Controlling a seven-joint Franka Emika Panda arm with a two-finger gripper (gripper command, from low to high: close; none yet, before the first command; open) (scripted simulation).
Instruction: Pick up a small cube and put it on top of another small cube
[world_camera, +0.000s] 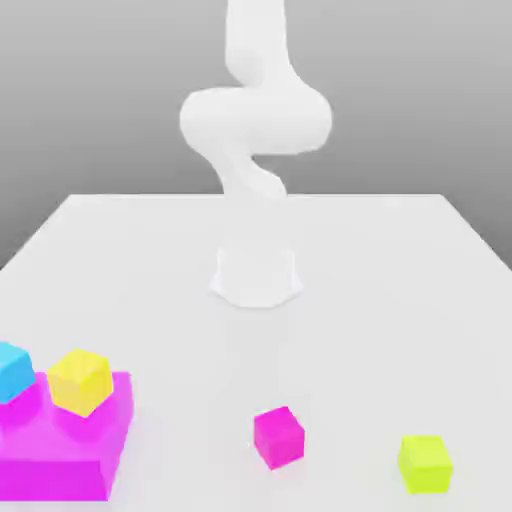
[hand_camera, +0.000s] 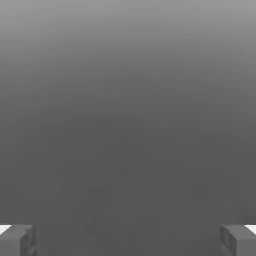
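Note:
A small magenta cube sits on the white table near the front, a little right of centre in the exterior view. A small yellow-green cube lies further toward the exterior view's right, near the front. My white arm rises from its base at the table's middle and bends up out of the picture. In the hand view my gripper stands open, its two grey fingertips far apart with nothing between them and a plain grey background behind.
At the front on the exterior view's left stands a large magenta block with a yellow cube and a cyan cube on top. The round arm base sits mid-table.

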